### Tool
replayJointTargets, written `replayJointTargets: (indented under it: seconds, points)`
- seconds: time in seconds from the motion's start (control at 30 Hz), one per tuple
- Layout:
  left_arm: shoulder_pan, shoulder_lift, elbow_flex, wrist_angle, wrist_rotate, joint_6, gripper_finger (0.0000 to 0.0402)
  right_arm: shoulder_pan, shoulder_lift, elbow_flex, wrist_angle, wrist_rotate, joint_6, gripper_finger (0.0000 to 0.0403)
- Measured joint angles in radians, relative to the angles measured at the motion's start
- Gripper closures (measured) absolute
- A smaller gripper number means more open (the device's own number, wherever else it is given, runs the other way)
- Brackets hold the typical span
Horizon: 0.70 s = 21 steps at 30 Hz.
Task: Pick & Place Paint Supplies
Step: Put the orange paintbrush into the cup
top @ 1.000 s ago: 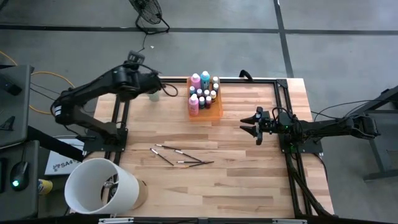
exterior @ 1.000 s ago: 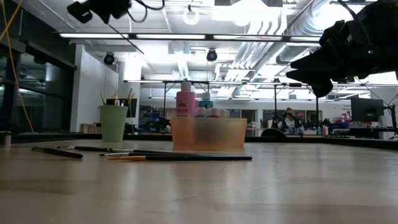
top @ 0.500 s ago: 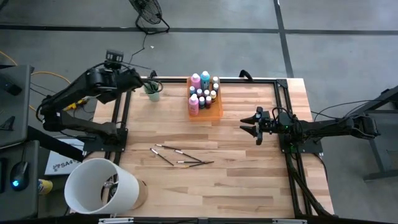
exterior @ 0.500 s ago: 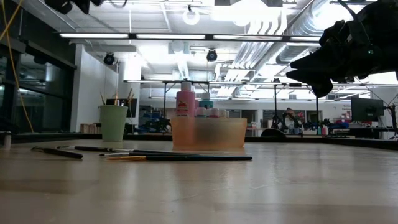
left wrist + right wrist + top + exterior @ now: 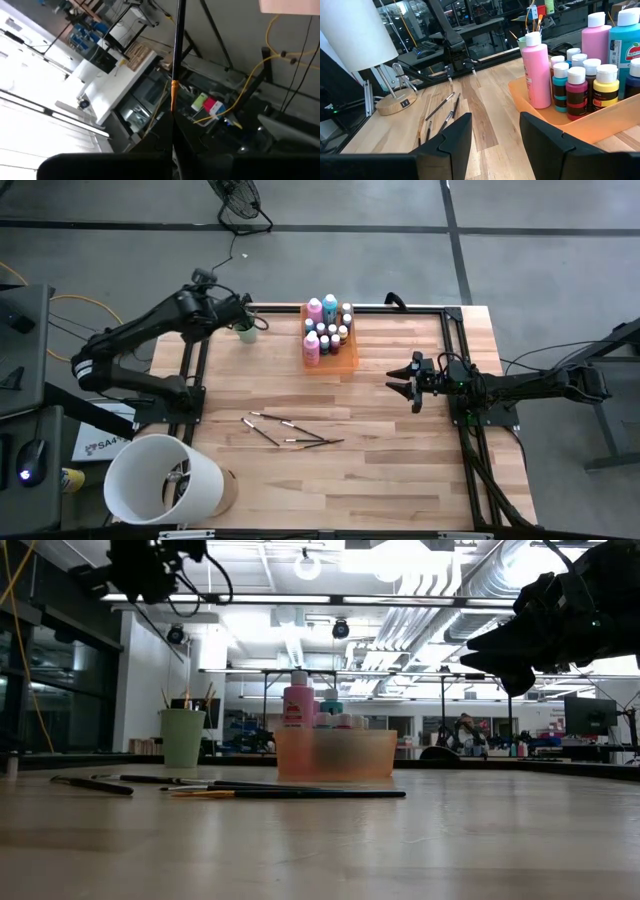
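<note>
My left gripper (image 5: 222,307) hangs high over the table's far left corner, beside the mint-green cup (image 5: 246,330), and is shut on a thin dark brush (image 5: 176,55). Other brushes stand in that cup (image 5: 183,735). Pink and teal bottles and small pale-capped bottles (image 5: 580,75) stand in the orange tray (image 5: 330,358) at the far middle. Several brushes (image 5: 290,430) lie flat on the table's near left part. My right gripper (image 5: 400,385) hovers open over the right side, pointing left toward the tray (image 5: 555,117). My left gripper (image 5: 172,150) pinches the brush between its two fingers. The brush runs straight out beyond the fingertips, its orange band (image 5: 173,89) right at them, lifted clear of everything. The dark fingers hide the spot of contact, so which end is gripped cannot be told.
A white lamp shade (image 5: 160,480) on a wooden base stands at the near left corner. Black frame rails (image 5: 462,380) run along the table's left, right and far edges. Bare wood lies between the loose brushes and my right gripper. A person (image 5: 465,730) sits far behind the table.
My left gripper swung up and left, off past the table's far left corner, then came back right and lower toward the mint-green cup, still holding the brush. My right arm kept still.
</note>
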<state>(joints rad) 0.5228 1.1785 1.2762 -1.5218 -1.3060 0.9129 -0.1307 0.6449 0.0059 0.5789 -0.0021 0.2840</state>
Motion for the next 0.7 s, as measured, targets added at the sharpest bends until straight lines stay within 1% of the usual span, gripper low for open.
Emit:
replayJointTargets:
  seconds: [0.27, 0.7]
  points:
    - [0.001, 0.142, -0.002, 0.003, -0.002, 0.003, 0.0402, 0.0, 0.0, 0.0, 0.0, 0.0, 0.0, 0.0243]
    - [0.001, 0.369, -0.002, -0.006, 0.035, -0.002, 0.0401, 0.0, 0.0, 0.0, 0.0, 0.0, 0.0, 0.0243]
